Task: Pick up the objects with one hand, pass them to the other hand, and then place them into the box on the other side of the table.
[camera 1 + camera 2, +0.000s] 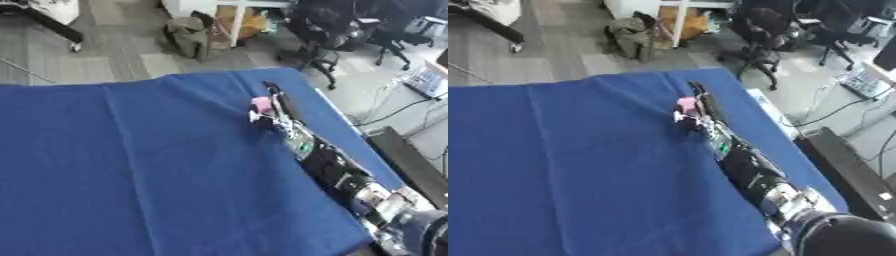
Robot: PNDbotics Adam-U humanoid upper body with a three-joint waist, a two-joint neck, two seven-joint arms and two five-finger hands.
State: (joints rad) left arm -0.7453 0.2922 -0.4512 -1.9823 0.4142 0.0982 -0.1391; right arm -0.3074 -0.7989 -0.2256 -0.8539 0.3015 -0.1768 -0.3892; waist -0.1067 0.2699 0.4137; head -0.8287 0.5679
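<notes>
Rt robot hand [273,107] is out over the blue worktop [131,175] w/ fingers open at a pink object [261,105]. Keep it level, bring it toward centre for handoff; no box visible.

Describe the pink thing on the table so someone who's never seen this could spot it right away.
Start at the blue table and follow the robot's right arm from the lower right corner up to the right hand. The pink thing sits at that hand, near the table's far right edge. It is the only pink item on the cloth.
</notes>
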